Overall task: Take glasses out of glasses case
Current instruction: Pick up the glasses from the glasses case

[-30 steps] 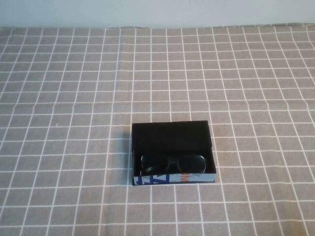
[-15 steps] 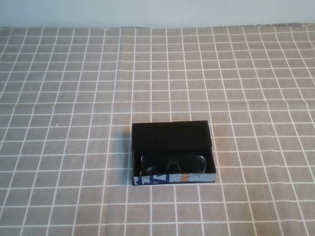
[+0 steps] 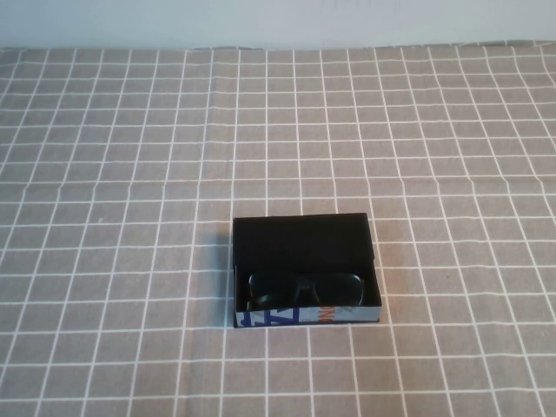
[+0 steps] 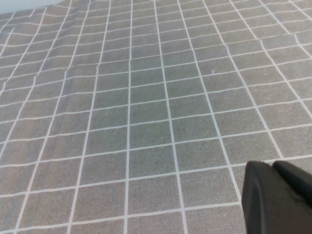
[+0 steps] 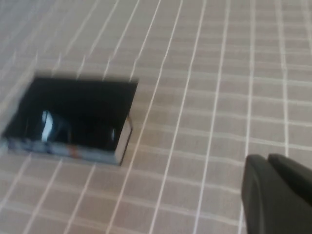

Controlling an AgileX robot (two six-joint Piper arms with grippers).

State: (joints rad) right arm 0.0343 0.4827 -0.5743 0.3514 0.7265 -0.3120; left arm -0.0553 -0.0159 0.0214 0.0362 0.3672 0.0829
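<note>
The black glasses case point(image 3: 308, 316) lies open on the checked cloth, near the table's front and just right of the middle, with its blue, white and orange panel facing me. The black glasses point(image 3: 304, 289) lie inside it against that panel, lenses up. Neither arm shows in the high view. My right gripper point(image 5: 268, 158) is shut and empty, hovering off to the case's right; the case point(image 5: 125, 140) and glints off the glasses point(image 5: 46, 127) show in its wrist view. My left gripper point(image 4: 273, 165) is shut and empty above bare cloth, with the case out of its view.
A grey cloth with a white grid point(image 3: 130, 174) covers the whole table, with slight creases at the left. A pale wall point(image 3: 278, 22) runs along the far edge.
</note>
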